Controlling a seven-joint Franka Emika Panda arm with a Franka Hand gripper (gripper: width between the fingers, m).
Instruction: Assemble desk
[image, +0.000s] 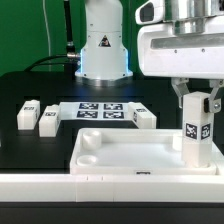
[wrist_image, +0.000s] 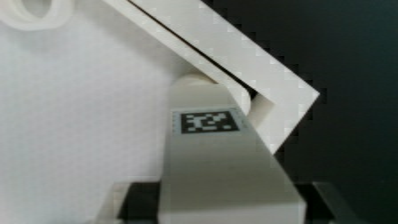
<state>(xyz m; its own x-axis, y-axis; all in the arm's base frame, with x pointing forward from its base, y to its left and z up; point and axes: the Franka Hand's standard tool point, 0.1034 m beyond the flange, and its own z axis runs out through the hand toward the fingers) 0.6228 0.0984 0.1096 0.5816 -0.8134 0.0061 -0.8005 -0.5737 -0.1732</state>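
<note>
The white desk top lies flat at the front of the table, its raised rim facing up. My gripper is shut on a white square leg with a black-and-white tag and holds it upright over the top's corner on the exterior view's right. Its lower end reaches the corner; I cannot tell whether it is seated in a socket. In the wrist view the leg sits between my dark finger pads, with the gripper above the top's corner rim. Three more legs lie behind the top: two on the left and one near the middle.
The marker board lies behind the desk top, in front of the robot base. A long white border wall runs along the front edge. The table surface is black.
</note>
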